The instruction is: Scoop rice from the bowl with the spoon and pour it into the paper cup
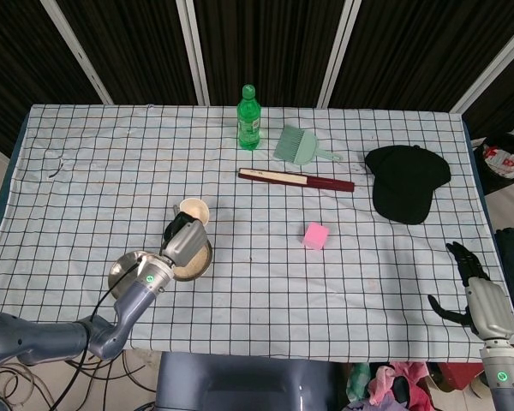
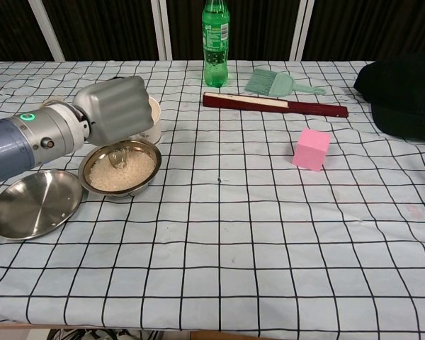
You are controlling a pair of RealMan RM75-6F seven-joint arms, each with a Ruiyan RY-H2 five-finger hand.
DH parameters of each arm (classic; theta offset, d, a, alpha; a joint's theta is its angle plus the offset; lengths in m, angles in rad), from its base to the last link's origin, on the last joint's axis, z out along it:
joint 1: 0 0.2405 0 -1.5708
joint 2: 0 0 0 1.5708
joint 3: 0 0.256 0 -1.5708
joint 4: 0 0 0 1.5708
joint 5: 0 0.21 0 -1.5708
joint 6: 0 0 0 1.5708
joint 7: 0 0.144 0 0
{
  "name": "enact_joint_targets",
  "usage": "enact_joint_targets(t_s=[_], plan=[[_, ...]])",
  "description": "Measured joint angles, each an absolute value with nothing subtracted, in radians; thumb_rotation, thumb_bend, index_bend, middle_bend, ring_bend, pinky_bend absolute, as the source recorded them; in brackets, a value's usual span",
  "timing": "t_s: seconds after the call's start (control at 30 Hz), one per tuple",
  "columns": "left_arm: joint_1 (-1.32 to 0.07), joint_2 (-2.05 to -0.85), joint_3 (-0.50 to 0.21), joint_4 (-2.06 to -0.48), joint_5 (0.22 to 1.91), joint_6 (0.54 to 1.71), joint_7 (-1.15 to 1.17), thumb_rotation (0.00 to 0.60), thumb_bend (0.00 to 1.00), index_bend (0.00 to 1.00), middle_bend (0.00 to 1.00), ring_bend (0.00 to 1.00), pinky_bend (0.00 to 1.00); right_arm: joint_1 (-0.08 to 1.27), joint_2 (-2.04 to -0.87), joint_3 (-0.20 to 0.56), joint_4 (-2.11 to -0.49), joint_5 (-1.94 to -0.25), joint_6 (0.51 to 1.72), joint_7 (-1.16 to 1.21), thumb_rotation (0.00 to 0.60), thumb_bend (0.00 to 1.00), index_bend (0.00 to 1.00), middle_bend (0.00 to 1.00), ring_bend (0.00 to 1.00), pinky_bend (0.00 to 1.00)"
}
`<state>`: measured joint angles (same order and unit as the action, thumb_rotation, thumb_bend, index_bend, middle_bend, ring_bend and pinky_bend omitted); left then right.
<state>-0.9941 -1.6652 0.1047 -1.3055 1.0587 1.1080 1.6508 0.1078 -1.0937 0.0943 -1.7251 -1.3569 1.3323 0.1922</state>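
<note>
A steel bowl (image 2: 148, 173) (image 1: 204, 262) of white rice (image 2: 124, 171) sits near the table's front left. Directly behind it stands the white paper cup (image 2: 154, 122) (image 1: 194, 208), partly hidden by my left hand (image 2: 115, 110) (image 1: 183, 239). That hand hovers over the bowl and grips a clear spoon (image 2: 116, 157), whose bowl dips into the rice at the back of the dish. My right hand (image 1: 471, 287) hangs off the table's right front corner, fingers spread, holding nothing; only the head view shows it.
An empty steel plate (image 2: 32, 204) lies left of the bowl. A pink cube (image 2: 312, 149) sits mid-table. Further back are a green bottle (image 2: 214, 33), a green brush (image 2: 278, 83), a dark red folded fan (image 2: 275, 104) and a black cap (image 2: 404, 93).
</note>
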Motion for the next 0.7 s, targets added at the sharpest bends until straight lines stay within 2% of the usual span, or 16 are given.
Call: enact_joint_targets(t_s=[0.7], plan=[[-0.981, -1.660, 0.088, -1.314, 1.131, 1.115, 1.641, 0.600, 0.54, 0.79, 1.00, 1.00, 1.00, 0.107, -1.094, 0.094, -1.726, -1.357, 1.333, 0.192, 0.600, 0.25, 0.00, 0.00, 0.00, 0.19]])
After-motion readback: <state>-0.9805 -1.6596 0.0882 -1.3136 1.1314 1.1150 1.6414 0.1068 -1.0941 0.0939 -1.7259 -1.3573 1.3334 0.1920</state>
